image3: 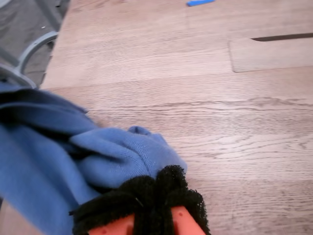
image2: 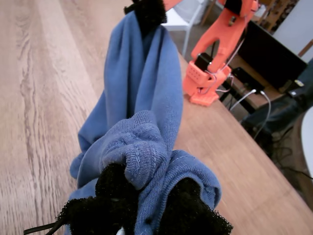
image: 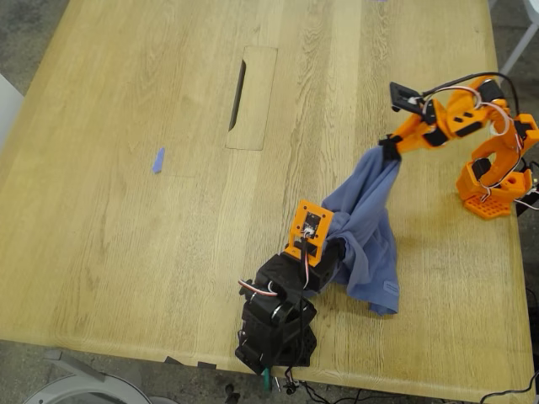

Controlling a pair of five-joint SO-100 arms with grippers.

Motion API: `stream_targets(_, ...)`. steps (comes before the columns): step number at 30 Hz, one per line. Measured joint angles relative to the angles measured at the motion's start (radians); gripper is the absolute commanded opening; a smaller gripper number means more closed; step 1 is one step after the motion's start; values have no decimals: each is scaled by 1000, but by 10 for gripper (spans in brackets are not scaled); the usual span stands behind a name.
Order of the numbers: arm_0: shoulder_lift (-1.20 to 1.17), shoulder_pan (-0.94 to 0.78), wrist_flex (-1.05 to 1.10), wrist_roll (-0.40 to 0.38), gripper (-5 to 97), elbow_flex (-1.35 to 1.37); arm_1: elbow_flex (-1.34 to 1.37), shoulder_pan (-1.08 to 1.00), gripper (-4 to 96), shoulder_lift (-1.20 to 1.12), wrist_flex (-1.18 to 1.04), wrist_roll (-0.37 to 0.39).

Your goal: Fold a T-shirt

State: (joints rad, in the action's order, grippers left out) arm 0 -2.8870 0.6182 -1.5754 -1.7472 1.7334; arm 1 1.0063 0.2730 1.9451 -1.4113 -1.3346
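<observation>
Light oak plank table [image: 126, 210] with an inset cable-slot panel [image: 251, 98], grey speckled floor [image: 25, 25] beyond its edges, white chair [image2: 178, 19], dark monitor [image2: 274, 54], even diffuse light

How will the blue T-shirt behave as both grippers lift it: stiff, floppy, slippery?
Probably very floppy: the T-shirt sags in a bunched rope between my first gripper and my second gripper, its hem trailing on the table. Likely light, since small pinches hold it up. The fuzzy pads should limit slipping.
</observation>
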Motion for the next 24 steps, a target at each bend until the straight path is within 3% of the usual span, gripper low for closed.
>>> stream_targets(8,-20,-64,74,6,-3,120,288,-87,-1,55,242,0)
stream_targets(24,-92,-281,328,26,-3,422,514,-255,-1,34,560,-9)
